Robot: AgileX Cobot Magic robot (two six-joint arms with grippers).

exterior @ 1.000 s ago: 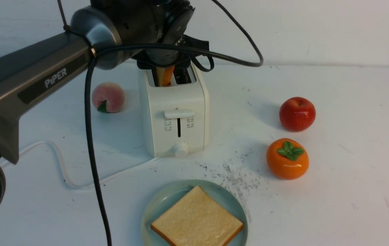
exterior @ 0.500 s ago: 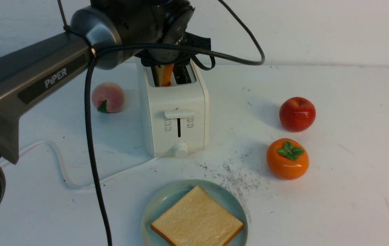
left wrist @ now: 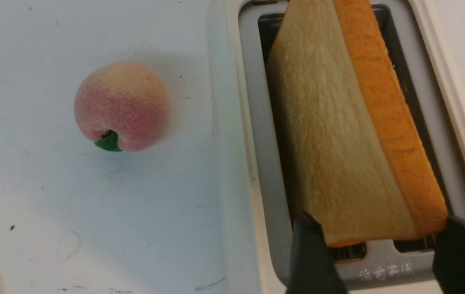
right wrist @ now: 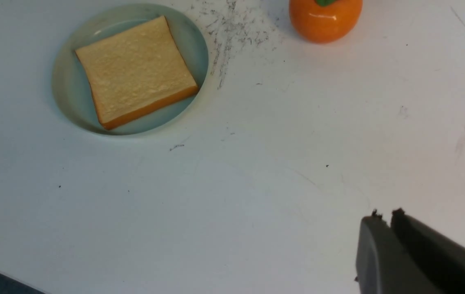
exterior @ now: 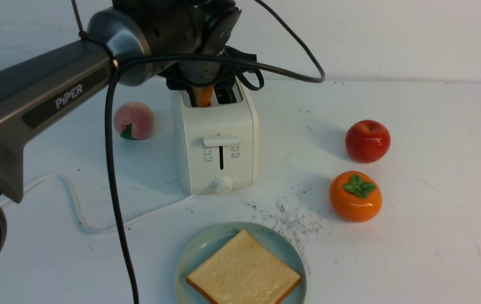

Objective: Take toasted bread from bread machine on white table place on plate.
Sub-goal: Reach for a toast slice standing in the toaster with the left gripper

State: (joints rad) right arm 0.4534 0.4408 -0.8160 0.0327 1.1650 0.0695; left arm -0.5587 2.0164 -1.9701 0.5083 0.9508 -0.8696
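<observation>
White table [exterior: 434, 253]: carries everything.

Bread machine [exterior: 217, 143]: directly beneath the left gripper [left wrist: 379, 219].

Plate [exterior: 203, 247]: on the robot's side of the left gripper, past the machine's front; well apart from the right gripper [right wrist: 385, 213].

Plated slice [exterior: 242, 274]: flat on the plate.

Slot slice [left wrist: 338, 143]: stands tilted in the machine's left slot, its upper corner between the left gripper's fingers.

Left gripper: jaws spread wide, one finger on either side of the slot slice; contact not resolvable.

Right gripper: fingers almost together, nothing held, over bare table.
</observation>
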